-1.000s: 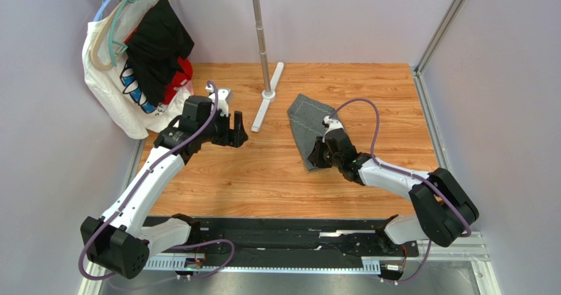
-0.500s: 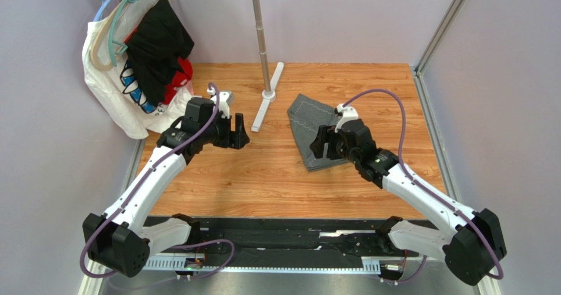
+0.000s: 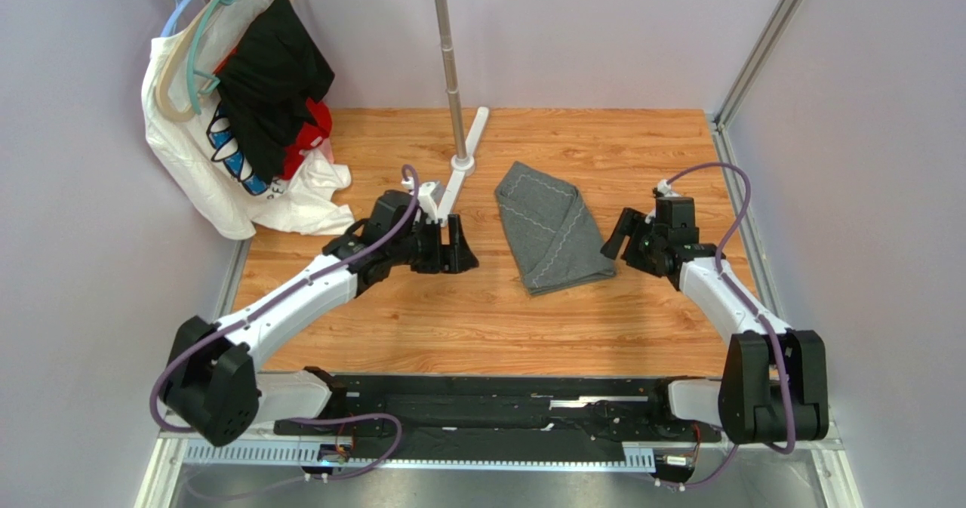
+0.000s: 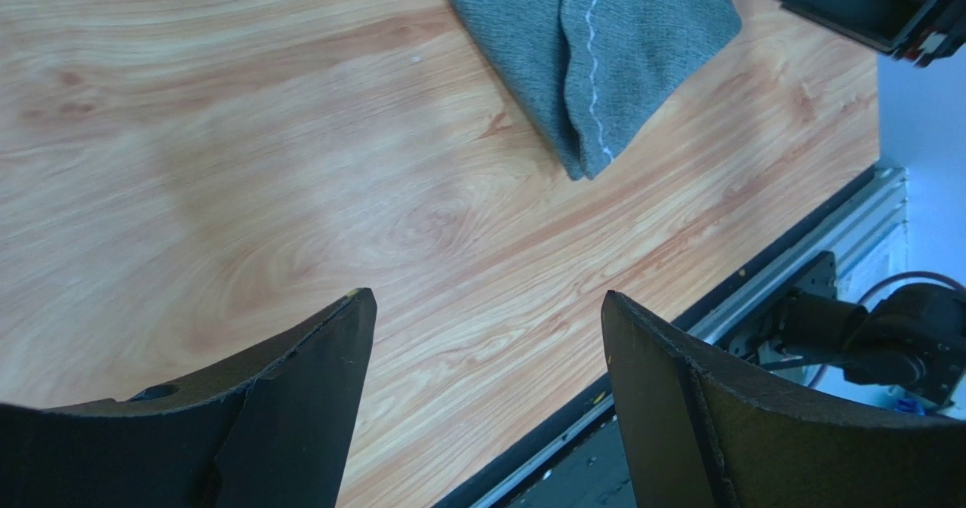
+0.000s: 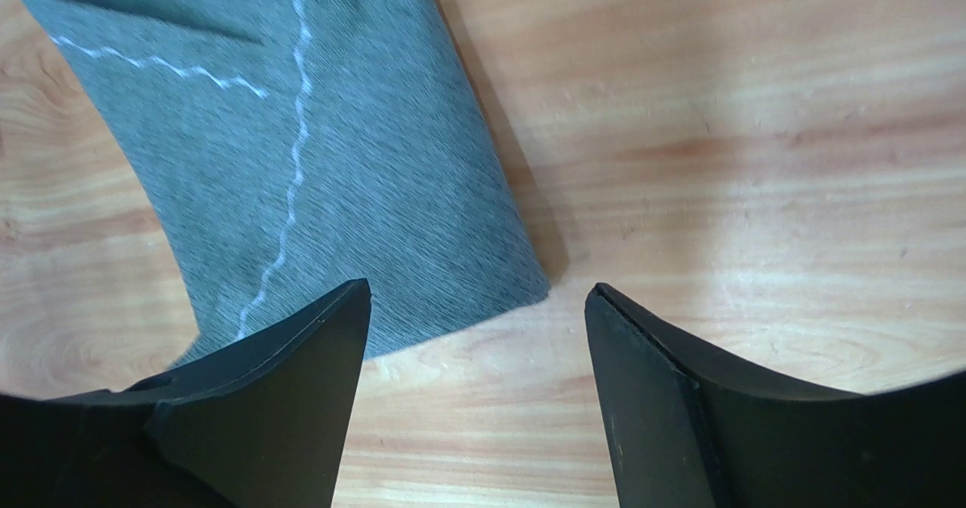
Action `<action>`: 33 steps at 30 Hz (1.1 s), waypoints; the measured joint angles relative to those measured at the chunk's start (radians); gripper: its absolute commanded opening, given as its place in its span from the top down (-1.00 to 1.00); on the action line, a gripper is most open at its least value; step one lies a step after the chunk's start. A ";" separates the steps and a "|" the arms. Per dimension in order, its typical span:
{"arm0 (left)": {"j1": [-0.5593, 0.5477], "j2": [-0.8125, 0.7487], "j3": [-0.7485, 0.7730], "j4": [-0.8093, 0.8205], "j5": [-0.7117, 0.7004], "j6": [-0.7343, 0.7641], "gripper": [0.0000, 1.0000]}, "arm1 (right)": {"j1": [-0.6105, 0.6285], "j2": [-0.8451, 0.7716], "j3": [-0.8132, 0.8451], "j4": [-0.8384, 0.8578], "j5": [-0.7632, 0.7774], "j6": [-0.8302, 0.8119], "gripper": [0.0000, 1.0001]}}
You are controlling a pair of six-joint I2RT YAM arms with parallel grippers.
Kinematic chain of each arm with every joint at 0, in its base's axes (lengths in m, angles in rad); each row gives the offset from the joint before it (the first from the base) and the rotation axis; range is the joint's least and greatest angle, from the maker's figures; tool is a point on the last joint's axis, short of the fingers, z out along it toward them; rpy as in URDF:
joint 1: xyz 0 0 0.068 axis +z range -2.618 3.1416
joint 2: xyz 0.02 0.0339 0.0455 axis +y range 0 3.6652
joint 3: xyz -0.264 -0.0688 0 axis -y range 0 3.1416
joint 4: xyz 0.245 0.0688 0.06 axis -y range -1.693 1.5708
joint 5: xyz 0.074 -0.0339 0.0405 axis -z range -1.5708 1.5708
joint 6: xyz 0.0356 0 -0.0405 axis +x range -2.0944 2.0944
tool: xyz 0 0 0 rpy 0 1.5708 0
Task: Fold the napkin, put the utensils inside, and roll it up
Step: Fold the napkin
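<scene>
The napkin (image 3: 550,231) is a dark grey cloth with a pale stitched line, lying folded on the wooden table right of centre. My left gripper (image 3: 462,248) hangs open just left of it, over bare wood. In the left wrist view the napkin's (image 4: 612,44) corner lies ahead of the left gripper (image 4: 488,297). My right gripper (image 3: 619,236) stands open just right of the napkin, apart from it. In the right wrist view the napkin (image 5: 306,157) lies ahead and to the left of the right gripper (image 5: 477,290). No utensils are in view.
White, black and red clothes on hangers (image 3: 244,89) fill the back left corner. A metal pole (image 3: 450,66) rises from a white base (image 3: 463,168) to the left of the napkin's far end. A black rail (image 3: 488,401) runs along the near edge, and grey walls close both sides.
My right gripper has opened, let go of the napkin and drawn back to the right. My left arm has swung right, toward the napkin's left side.
</scene>
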 measured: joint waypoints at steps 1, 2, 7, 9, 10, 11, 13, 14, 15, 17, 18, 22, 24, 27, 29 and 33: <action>-0.015 0.027 -0.001 0.030 0.002 -0.021 -0.64 | -0.021 0.009 -0.018 0.005 -0.028 0.002 -0.46; -0.029 0.054 -0.002 0.060 0.003 -0.042 -0.64 | -0.034 0.016 -0.032 0.009 -0.045 0.005 -0.45; -0.084 0.176 -0.011 0.202 0.018 -0.129 -0.63 | -0.092 0.064 -0.089 0.040 -0.129 0.029 -0.40; -0.103 0.218 -0.014 0.249 0.023 -0.161 -0.63 | -0.118 0.087 -0.106 0.070 -0.165 0.040 -0.39; -0.110 0.234 -0.014 0.264 0.026 -0.172 -0.62 | -0.127 0.098 -0.113 0.082 -0.179 0.046 -0.37; -0.117 0.250 -0.014 0.283 0.027 -0.185 -0.62 | -0.136 0.109 -0.120 0.098 -0.191 0.051 -0.36; -0.124 0.269 -0.014 0.309 0.029 -0.202 -0.62 | -0.151 0.125 -0.125 0.131 -0.225 0.065 -0.34; -0.124 0.274 -0.014 0.316 0.030 -0.208 -0.62 | -0.157 0.132 -0.126 0.153 -0.237 0.071 -0.33; -0.124 0.275 -0.014 0.321 0.030 -0.211 -0.62 | -0.159 0.137 -0.128 0.166 -0.244 0.075 -0.31; -0.124 0.275 -0.014 0.331 0.029 -0.213 -0.62 | -0.162 0.143 -0.133 0.186 -0.257 0.083 -0.28; -0.124 0.275 -0.014 0.333 0.029 -0.213 -0.62 | -0.162 0.146 -0.135 0.197 -0.262 0.085 -0.24; -0.124 0.275 -0.014 0.333 0.024 -0.212 -0.62 | -0.162 0.163 -0.137 0.221 -0.277 0.093 -0.10; -0.124 0.275 -0.014 0.333 0.024 -0.212 -0.62 | -0.162 0.173 -0.139 0.232 -0.283 0.098 0.02; -0.124 0.275 -0.014 0.333 0.024 -0.212 -0.62 | -0.162 0.185 -0.146 0.251 -0.292 0.106 0.22; -0.124 0.275 -0.014 0.332 0.024 -0.210 -0.62 | -0.163 0.191 -0.152 0.263 -0.298 0.111 0.29; -0.124 0.274 -0.014 0.329 0.009 -0.203 -0.62 | -0.163 0.195 -0.164 0.273 -0.304 0.117 0.45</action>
